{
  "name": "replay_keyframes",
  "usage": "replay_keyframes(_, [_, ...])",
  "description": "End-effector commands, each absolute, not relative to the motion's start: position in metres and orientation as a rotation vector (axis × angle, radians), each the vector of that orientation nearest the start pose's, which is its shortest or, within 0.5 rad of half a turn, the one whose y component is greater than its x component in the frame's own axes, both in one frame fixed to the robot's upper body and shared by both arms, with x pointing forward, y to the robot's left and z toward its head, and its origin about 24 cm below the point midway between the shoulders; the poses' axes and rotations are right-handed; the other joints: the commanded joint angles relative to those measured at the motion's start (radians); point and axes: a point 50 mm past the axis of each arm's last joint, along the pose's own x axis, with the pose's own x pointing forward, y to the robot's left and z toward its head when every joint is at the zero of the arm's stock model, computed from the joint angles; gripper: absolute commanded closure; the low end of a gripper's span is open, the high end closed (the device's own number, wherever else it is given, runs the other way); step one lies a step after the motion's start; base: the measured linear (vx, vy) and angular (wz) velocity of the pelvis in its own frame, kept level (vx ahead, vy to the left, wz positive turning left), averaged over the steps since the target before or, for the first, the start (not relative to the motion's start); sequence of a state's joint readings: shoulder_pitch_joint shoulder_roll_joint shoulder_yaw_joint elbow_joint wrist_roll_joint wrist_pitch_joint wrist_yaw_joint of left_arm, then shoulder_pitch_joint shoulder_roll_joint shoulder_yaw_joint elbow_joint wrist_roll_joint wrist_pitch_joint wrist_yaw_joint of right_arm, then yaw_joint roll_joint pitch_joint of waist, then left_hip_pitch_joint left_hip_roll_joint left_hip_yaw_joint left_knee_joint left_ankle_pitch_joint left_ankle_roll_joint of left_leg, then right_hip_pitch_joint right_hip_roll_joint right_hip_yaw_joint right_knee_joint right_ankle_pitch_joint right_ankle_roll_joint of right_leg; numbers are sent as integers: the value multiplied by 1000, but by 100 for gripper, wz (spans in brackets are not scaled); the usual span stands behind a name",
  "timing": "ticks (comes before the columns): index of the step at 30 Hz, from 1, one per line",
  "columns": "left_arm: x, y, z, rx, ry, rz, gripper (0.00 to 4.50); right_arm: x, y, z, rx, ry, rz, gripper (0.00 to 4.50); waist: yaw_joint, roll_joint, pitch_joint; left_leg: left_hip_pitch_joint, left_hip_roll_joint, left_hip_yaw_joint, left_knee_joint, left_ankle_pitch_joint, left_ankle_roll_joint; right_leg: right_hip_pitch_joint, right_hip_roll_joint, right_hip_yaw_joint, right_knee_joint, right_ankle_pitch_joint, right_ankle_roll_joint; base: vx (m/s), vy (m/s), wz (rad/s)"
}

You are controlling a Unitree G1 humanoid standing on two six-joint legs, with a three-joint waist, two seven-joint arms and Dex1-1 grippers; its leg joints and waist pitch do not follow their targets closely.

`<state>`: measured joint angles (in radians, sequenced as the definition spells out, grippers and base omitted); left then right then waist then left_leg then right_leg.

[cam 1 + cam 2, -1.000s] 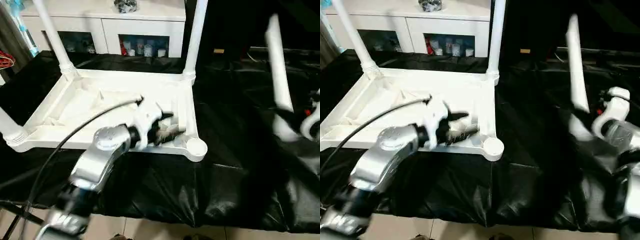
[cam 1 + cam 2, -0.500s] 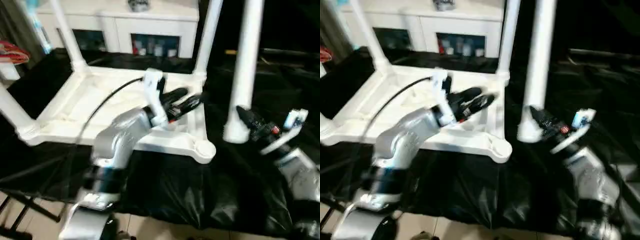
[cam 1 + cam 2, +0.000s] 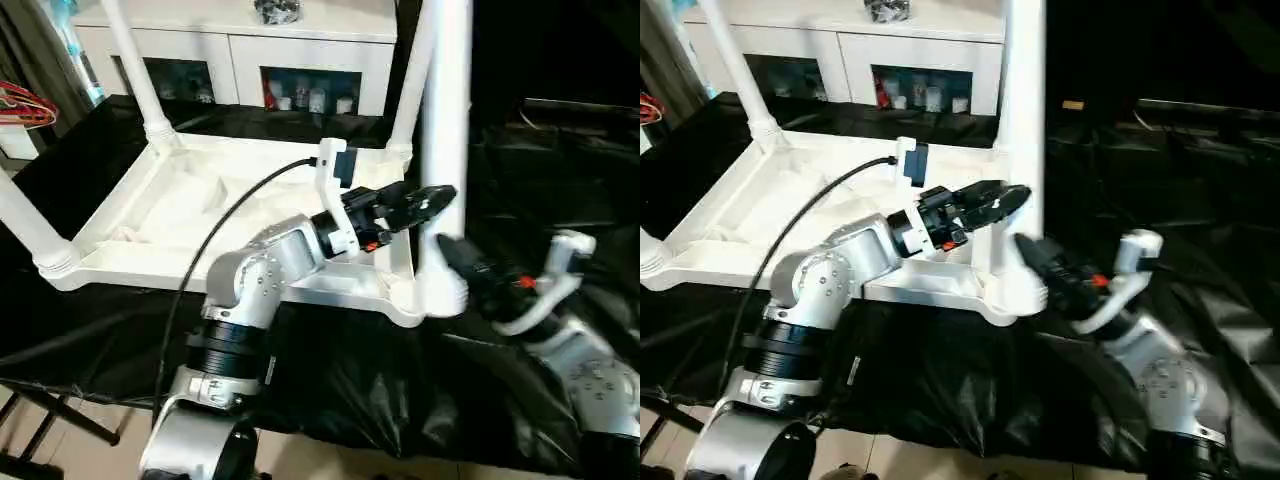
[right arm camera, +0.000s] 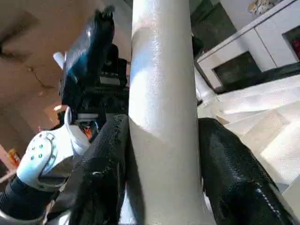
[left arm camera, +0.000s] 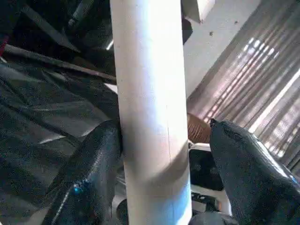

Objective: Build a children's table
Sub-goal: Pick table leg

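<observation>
The children's table point(image 3: 240, 215) lies upside down on the black-draped table point(image 3: 330, 370), three legs standing in their sockets. My right end effector point(image 3: 455, 255) clamps the fourth leg point(image 3: 445, 130) over the last near corner; my left end effector point(image 3: 425, 200) brackets it, fingers apart. Seating remains.

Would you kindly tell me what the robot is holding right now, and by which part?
The right pincer grips the loose white table leg near its lower end; the left pincer straddles it, one finger touching.
</observation>
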<state>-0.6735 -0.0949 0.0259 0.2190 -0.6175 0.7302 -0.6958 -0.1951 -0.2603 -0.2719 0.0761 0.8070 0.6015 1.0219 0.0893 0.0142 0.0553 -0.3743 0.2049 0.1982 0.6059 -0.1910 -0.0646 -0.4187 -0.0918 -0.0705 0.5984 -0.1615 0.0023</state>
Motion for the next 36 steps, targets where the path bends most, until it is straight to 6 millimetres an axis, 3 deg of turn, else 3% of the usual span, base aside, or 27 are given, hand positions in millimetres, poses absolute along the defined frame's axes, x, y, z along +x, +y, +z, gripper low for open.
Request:
replay_keyframes(1, [310,17,160,-646,128,-1285,101,263,-183,84,666,35,990,263,3,-26,-72,2,17,-13,-69,-123,67,58,-44,31,-80,-309,-163,0,0,0])
replay_keyframes(6, [317,16,149,-504,168,-1147,73,272,-170,89,539,42,975,263,3,-24,-74,3,20,-12,-67,-85,78,60,-44,33,-73,-244,-173,0,0,0])
replay_keyframes(8, [323,18,147,-495,179,-1075,112,279,-158,89,410,64,946,263,-2,-26,-73,2,16,-11,-67,-83,69,62,-43,33,-74,-249,-163,0,0,0])
replay_keyframes(11, [328,19,147,-513,180,-1020,111,285,-149,88,357,71,922,263,-2,-25,-72,5,15,-10,-67,-105,58,59,-44,34,-77,-287,-152,0,0,0])
replay_keyframes(12, [330,19,148,-517,180,-1003,155,288,-145,88,341,75,900,263,-2,-26,-71,5,16,-10,-68,-104,56,58,-44,34,-77,-288,-153,0,0,0])
replay_keyframes(16, [337,22,147,-504,177,-886,153,300,-125,93,281,55,817,263,-8,-25,-73,5,17,-12,-70,-104,51,58,-41,34,-73,-252,-160,0,0,0])
replay_keyframes(19, [344,27,147,-516,158,-770,208,302,-111,98,227,36,806,263,-8,-28,-74,8,17,-10,-69,-97,51,58,-40,37,-71,-227,-165,0,0,0])
replay_keyframes(21, [348,30,148,-530,153,-712,202,300,-103,101,216,26,819,263,-5,-26,-74,8,17,-10,-68,-92,58,58,-41,38,-68,-208,-172,0,0,0])
replay_keyframes(22, [350,31,148,-533,152,-693,222,300,-101,102,214,23,822,263,-4,-28,-74,8,17,-10,-68,-88,61,59,-41,38,-66,-198,-175,0,0,0])
replay_keyframes(27, [351,32,150,-521,133,-694,247,300,-97,103,199,18,839,263,-3,-33,-75,6,17,-9,-67,-81,70,60,-42,38,-63,-169,-185,0,0,0])
replay_keyframes(32, [345,32,156,-459,72,-789,252,303,-104,98,198,47,818,263,-3,-31,-73,7,18,-11,-69,-94,66,60,-43,39,-65,-193,-177,0,0,0])
replay_keyframes(33, [344,31,156,-447,63,-809,253,303,-106,98,208,54,825,228,-3,-32,-73,7,18,-11,-69,-94,65,61,-44,39,-65,-191,-178,0,0,0])
replay_keyframes(34, [342,31,158,-426,45,-860,254,303,-110,97,228,68,836,207,-1,-26,-73,8,17,-11,-69,-94,65,61,-43,39,-65,-186,-179,0,0,0])
replay_keyframes(36, [339,30,160,-408,31,-911,254,303,-114,97,245,82,849,193,-2,-29,-75,8,18,-11,-68,-85,71,62,-42,40,-60,-158,-188,0,0,0])
